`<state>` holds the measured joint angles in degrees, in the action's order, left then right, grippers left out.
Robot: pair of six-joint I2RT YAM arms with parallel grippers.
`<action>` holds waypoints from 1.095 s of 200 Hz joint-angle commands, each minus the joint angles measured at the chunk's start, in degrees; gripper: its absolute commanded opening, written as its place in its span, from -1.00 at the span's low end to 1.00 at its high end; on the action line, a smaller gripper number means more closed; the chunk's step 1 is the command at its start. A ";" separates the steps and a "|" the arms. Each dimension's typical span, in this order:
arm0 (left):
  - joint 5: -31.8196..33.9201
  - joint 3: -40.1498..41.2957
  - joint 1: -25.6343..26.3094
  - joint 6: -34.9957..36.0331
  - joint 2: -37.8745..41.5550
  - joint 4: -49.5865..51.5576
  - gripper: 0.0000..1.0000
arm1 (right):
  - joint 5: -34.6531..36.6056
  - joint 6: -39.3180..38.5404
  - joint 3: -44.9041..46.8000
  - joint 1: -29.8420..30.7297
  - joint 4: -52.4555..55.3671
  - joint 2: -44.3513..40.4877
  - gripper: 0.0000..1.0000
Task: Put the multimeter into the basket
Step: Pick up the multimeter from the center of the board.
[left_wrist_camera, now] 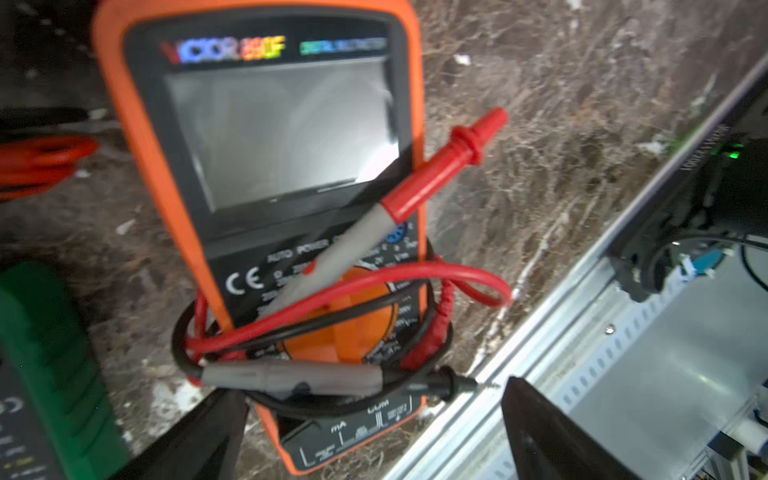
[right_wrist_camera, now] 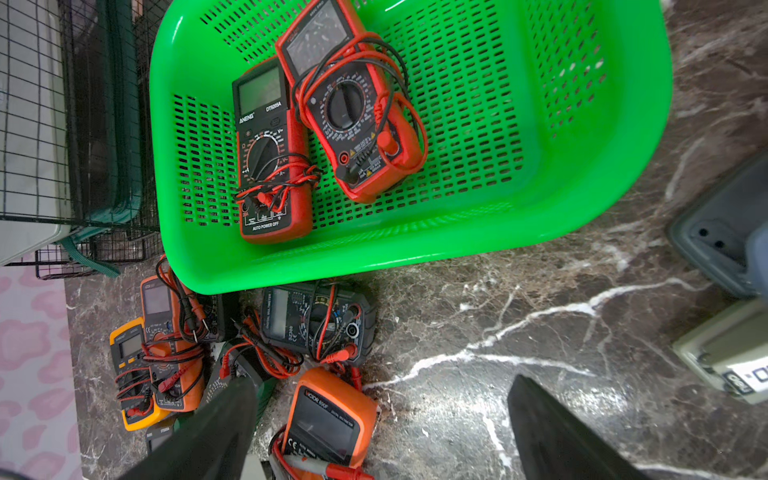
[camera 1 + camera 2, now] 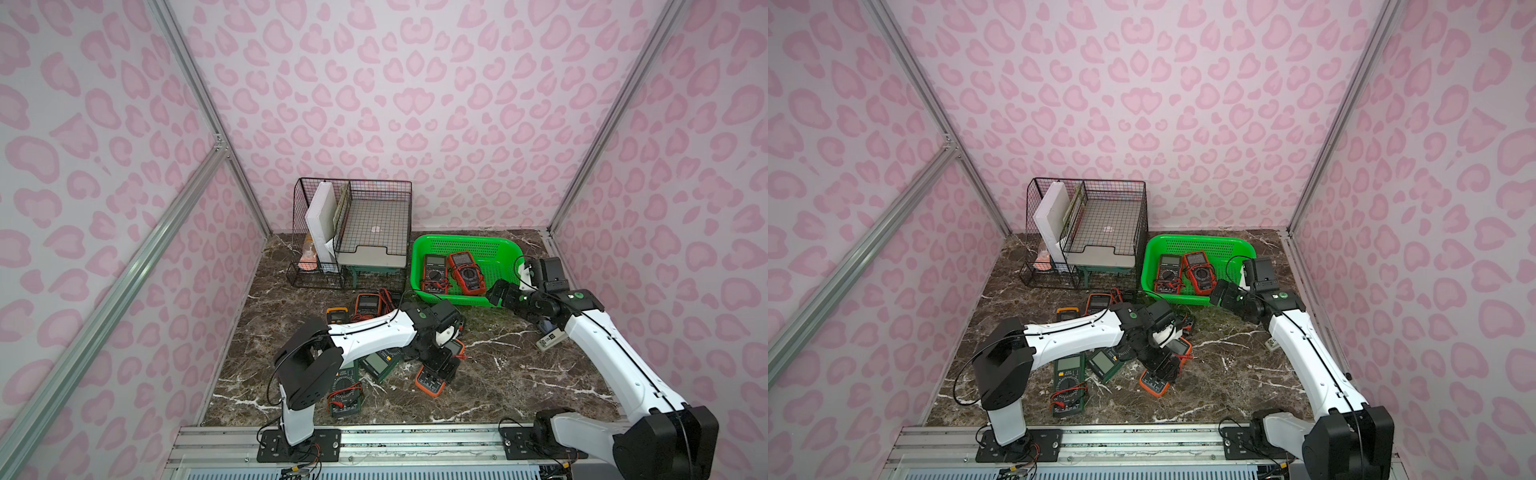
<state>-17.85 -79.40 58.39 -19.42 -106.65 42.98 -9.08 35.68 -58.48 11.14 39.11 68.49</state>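
An orange multimeter (image 1: 270, 145) with red and black leads wound round it lies face up on the marble table, also seen in both top views (image 3: 430, 384) (image 3: 1152, 384). My left gripper (image 1: 374, 440) (image 3: 436, 370) hangs over the meter's lower end, open, one finger on each side. The green basket (image 3: 469, 239) (image 3: 1200, 239) (image 2: 457, 245) stands at the back right with two red multimeters (image 3: 434, 270) (image 3: 467, 272) inside. My right gripper (image 2: 386, 436) (image 3: 496, 293) hovers open and empty by the basket's near right corner.
Several more multimeters lie left of centre: green ones (image 3: 345, 390), an orange-black one (image 3: 368, 305), a yellow one (image 3: 336, 314), a dark one (image 2: 316, 320). A black wire organizer (image 3: 353, 232) stands beside the basket. A pale device (image 3: 550, 338) lies under the right arm.
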 commanded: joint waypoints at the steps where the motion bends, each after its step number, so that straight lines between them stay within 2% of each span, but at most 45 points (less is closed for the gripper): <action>1: -2.32 -1.79 0.67 -0.29 0.22 1.46 0.97 | 1.77 0.59 -0.08 -0.11 2.48 -0.72 0.99; 30: 3.70 -2.38 0.67 -1.25 4.48 4.34 0.97 | 2.28 2.32 0.70 0.52 4.39 -2.33 0.99; 51: 8.28 -2.35 0.54 -1.77 8.88 7.10 0.97 | 4.34 5.19 1.12 3.82 6.00 -4.20 0.98; 81: 14.20 -2.12 0.00 -5.16 14.55 11.84 0.97 | 9.15 15.65 2.59 14.33 8.43 -6.37 0.99; 118: 21.46 -0.86 -1.87 -10.10 20.67 19.03 0.97 | 16.04 31.53 4.99 31.01 8.41 -6.24 0.98; 144: 22.43 2.18 -4.94 -12.48 25.62 20.98 0.97 | 20.36 39.68 4.18 41.51 8.16 -1.34 0.99; 169: 23.35 5.48 -7.50 -13.27 29.82 20.96 0.97 | 23.13 44.79 1.77 48.37 9.04 5.49 0.98; 219: 24.10 7.58 -8.64 -13.80 33.56 21.79 0.97 | 25.12 50.47 -3.24 54.92 10.50 15.76 0.98</action>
<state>5.50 -72.29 50.11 -32.53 -74.13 63.90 13.26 81.10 -60.14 64.77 47.81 81.71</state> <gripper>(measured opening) 0.985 0.992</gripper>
